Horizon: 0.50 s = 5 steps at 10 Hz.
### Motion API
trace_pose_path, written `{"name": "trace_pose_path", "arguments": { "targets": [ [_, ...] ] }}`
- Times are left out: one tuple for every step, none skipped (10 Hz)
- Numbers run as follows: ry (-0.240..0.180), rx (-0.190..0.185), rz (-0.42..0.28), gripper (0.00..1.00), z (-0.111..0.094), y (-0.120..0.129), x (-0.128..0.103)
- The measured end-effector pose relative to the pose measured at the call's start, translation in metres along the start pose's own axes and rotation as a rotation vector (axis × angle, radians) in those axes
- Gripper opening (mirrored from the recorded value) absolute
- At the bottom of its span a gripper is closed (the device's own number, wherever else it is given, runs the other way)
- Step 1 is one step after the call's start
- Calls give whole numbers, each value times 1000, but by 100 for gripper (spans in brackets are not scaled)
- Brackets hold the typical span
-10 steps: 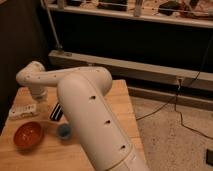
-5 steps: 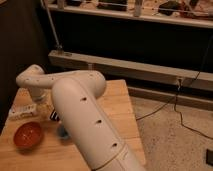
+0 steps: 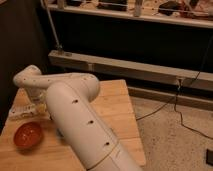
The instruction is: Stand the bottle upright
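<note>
- step in hand, as judged: the approach-and-grasp stage. the bottle (image 3: 22, 112) lies on its side, so the task is not yet done.
- bottle position: far left of the frame, on the wooden table (image 3: 117, 102), close to the table's left edge. it sits just above the red bowl (image 3: 27, 135) in the picture and is not inside it. its long axis runs roughly left to right.
- gripper (image 3: 41, 106) position: left-centre of the frame, hanging below the bend of the white arm (image 3: 82, 127), low over the table. the arm's own bulk masks most of it.
- gripper state: it is part open; it cannot be told whether it has hold of anything.
- relation: the bottle's right end reaches up to the gripper. whether they touch or stand just apart cannot be told.
- next move, as judged: secure 1 firm hold across the bottle's body, lift it clear, then rotate it so the base faces the table before setting it down.
- risk, as judged: the bottle looks light and round and may roll or slip toward the nearby bowl.
</note>
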State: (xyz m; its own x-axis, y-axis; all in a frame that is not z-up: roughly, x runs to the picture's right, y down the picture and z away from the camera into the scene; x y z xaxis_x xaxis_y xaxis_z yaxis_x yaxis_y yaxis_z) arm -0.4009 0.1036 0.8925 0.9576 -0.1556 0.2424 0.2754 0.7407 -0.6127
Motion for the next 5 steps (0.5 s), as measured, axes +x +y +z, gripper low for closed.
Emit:
{"name": "trace_pose_path", "arguments": {
  "targets": [
    [3, -6, -5, 49, 1, 0, -1],
    [5, -10, -10, 49, 1, 0, -1],
    [10, -12, -17, 49, -1, -1, -1],
    [20, -12, -26, 49, -4, -2, -1],
    [23, -8, -31, 49, -8, -4, -1]
  ]
}}
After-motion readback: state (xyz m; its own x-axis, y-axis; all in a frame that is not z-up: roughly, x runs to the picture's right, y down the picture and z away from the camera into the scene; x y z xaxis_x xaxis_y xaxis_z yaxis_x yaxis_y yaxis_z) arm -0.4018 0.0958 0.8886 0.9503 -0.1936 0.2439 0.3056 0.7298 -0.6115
